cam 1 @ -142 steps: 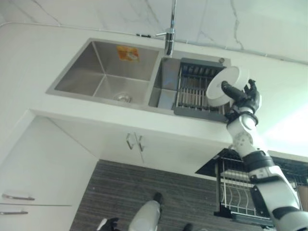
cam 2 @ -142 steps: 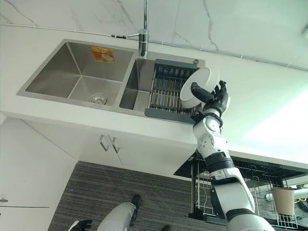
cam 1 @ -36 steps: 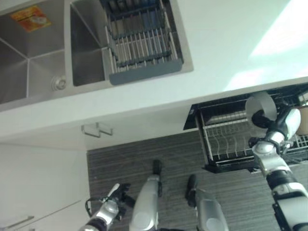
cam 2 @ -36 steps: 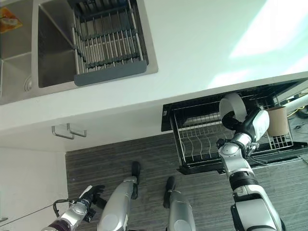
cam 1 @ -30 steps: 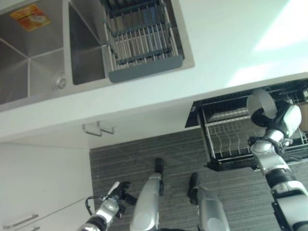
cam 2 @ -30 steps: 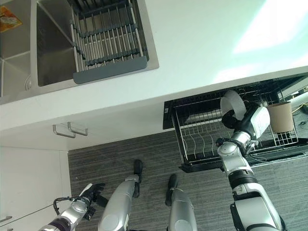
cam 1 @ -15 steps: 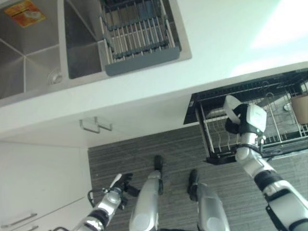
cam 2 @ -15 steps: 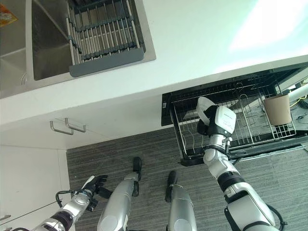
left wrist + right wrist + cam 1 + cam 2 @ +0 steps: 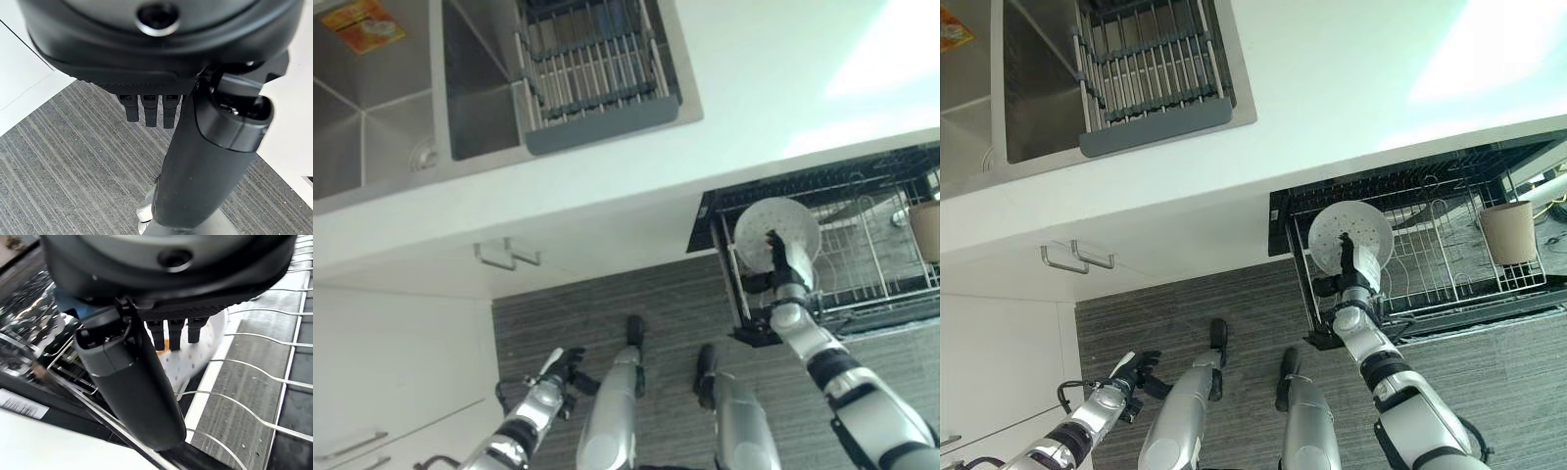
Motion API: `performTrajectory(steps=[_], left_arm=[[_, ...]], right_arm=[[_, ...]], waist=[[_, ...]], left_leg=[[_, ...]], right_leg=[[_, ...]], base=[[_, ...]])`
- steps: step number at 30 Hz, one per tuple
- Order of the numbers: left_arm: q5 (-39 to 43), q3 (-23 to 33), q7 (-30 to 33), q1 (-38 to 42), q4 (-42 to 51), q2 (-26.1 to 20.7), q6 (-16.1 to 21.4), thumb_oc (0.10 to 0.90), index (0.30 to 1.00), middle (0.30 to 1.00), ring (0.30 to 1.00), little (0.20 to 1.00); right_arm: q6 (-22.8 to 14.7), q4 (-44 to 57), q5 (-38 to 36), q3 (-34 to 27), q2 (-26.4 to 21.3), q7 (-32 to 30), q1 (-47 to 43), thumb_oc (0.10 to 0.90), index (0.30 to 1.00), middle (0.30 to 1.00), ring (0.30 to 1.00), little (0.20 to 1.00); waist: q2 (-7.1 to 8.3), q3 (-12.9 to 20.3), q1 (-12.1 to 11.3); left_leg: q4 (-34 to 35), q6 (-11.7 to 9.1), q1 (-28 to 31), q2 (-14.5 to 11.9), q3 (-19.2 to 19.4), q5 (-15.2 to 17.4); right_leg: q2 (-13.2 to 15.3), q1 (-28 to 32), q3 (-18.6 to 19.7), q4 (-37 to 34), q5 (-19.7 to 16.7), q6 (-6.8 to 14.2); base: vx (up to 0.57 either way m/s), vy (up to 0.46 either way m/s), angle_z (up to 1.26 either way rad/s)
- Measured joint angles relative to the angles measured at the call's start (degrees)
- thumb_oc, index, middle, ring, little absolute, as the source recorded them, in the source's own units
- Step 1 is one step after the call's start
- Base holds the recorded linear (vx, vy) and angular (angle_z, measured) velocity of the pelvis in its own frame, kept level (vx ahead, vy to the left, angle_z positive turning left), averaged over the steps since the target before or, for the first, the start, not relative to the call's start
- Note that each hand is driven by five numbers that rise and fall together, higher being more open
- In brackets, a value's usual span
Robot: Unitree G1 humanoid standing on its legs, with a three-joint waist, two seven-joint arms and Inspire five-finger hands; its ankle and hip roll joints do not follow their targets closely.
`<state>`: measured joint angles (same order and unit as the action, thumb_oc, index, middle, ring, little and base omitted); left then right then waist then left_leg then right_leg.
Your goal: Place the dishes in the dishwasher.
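Right eye view: right hand [image 9: 1349, 257] is over a white plate [image 9: 1351, 233] it has let go of, fingers over the face, thumb off to the left side. Plate is round, white, speckled with small dark dots, face toward the camera, lying roughly flat on the left end of the pulled-out dishwasher rack [image 9: 1449, 264]. Whether it sits between the tines yet cannot be told. Right wrist view shows the plate [image 9: 195, 350] past the fingers [image 9: 168, 335], white with an orange smudge near them, wire tines around it.

Rack is dark wire, at 3 o'clock in the view, under the white counter [image 9: 1351, 88]. A tan cup [image 9: 1508, 233] stands at the rack's right end, well apart from the plate.

Sink [image 9: 382, 98] at 11 o'clock, steel, with an orange-yellow sticker [image 9: 362, 24] in the left basin; print too small to read. Grey drainer rack [image 9: 597, 69] sits in the right basin. A white barcode label [image 9: 19, 404] shows in the right wrist view, not legible.

Left hand [image 9: 558, 367] hangs at 7 o'clock over the grey striped floor [image 9: 656, 294], fingers relaxed, holding nothing.
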<state>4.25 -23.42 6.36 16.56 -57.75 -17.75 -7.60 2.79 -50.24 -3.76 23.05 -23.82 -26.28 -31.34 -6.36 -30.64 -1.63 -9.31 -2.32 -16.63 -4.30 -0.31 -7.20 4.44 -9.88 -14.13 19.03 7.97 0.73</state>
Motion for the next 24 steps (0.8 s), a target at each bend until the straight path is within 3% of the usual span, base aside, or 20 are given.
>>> performTrajectory(steps=[4, 9, 11, 14, 15, 16, 19, 24], left_arm=[[-0.1, 0.4, 0.6, -0.5, 0.0, 0.0, -0.3, 0.8, 0.9, 0.9, 0.9, 0.9], [-0.2, 1.7, 1.8, -3.0, -0.1, -0.5, -1.3, 0.8, 0.9, 0.9, 0.9, 0.9], [-0.2, 1.9, 2.1, -5.3, 0.0, -0.5, -1.2, 0.8, 0.9, 0.9, 0.9, 0.9], [-0.2, 4.0, 2.5, -9.3, 0.0, 0.2, -1.2, 0.8, 0.9, 0.9, 0.9, 0.9], [-0.2, 5.2, 3.5, -11.6, -0.1, 0.4, -1.4, 0.8, 0.9, 0.9, 0.9, 0.9], [-0.2, 5.8, 3.5, -12.2, -0.3, 0.5, -1.4, 0.8, 0.9, 0.9, 0.9, 0.9], [-0.1, 9.3, 3.5, -13.6, -2.3, 1.3, -0.9, 0.8, 0.9, 0.9, 0.9, 0.9], [0.0, 11.9, 4.4, -15.1, -6.9, 2.6, 2.5, 0.8, 0.9, 0.9, 0.9, 0.9]], right_arm=[[0.1, 0.5, -3.2, -0.6, 1.3, 0.1, 3.4, 0.8, 0.9, 0.9, 0.9, 0.9], [0.0, 5.3, -7.5, -1.3, 3.5, -2.0, 10.0, 0.8, 0.9, 0.9, 0.9, 0.9], [-0.5, 7.3, -8.7, -2.0, 4.7, -3.6, 12.4, 0.8, 0.9, 0.9, 0.9, 0.9], [-4.8, 19.4, -12.2, -5.9, 5.5, -7.7, 21.4, 0.8, 0.9, 0.9, 0.9, 0.9], [-7.8, 25.7, -12.2, -8.5, 5.4, -9.7, 25.4, 0.8, 0.9, 0.9, 0.9, 0.9], [-8.4, 27.6, -12.1, -9.9, 5.3, -10.4, 26.2, 0.8, 0.9, 0.9, 0.9, 0.9], [-12.0, 39.0, -10.2, -14.0, 3.3, -11.5, 30.6, 0.8, 0.9, 0.9, 0.9, 0.9], [-23.5, 50.7, -6.7, -24.0, -2.2, -12.8, 35.4, 0.8, 0.9, 0.9, 0.9, 0.9]], waist=[[0.72, 0.5, 0.7], [3.49, 2.3, 2.0], [4.46, 4.8, 2.6], [5.89, 8.6, 3.7], [6.76, 10.8, 5.3], [7.08, 11.5, 6.3], [7.19, 13.2, 8.0], [6.89, 15.5, 10.4]], left_leg=[[0.6, -0.4, 2.1, -0.5, 0.1, 1.0], [0.5, -0.2, 4.7, -0.5, 1.0, 1.5], [0.5, -0.2, 5.5, -0.7, 1.5, 2.4], [0.2, -0.2, 7.3, -0.6, 2.9, 3.6], [-0.7, 0.0, 7.7, -0.5, 3.5, 4.5], [-1.0, -0.2, 7.8, -0.6, 3.7, 4.7], [-2.7, 0.0, 7.8, -1.4, 5.5, 6.1], [-3.9, -0.4, 8.0, -2.3, 8.3, 7.5]], right_leg=[[-0.4, 2.7, 0.0, -1.9, -0.3, 0.1], [-0.8, 5.3, 0.8, -2.8, -0.2, 0.2], [-0.7, 6.0, 1.4, -3.2, 0.1, 0.3], [-0.5, 7.2, 2.9, -3.7, 0.7, 0.7], [-0.4, 7.6, 3.8, -3.6, 0.7, 0.8], [-0.4, 7.6, 4.1, -3.6, 0.7, 0.8], [-0.9, 7.2, 5.9, -2.8, 0.8, 1.0], [-0.9, 6.0, 9.0, -2.1, 0.9, 1.4]], base=[[0.09, -0.017, -0.01], [0.1, -0.009, -0.1], [0.12, 0.023, -0.08], [0.12, 0.059, -0.24], [0.14, 0.078, -0.3], [0.14, 0.08, -0.28], [0.05, 0.06, -0.33], [0.03, 0.036, -0.3]])
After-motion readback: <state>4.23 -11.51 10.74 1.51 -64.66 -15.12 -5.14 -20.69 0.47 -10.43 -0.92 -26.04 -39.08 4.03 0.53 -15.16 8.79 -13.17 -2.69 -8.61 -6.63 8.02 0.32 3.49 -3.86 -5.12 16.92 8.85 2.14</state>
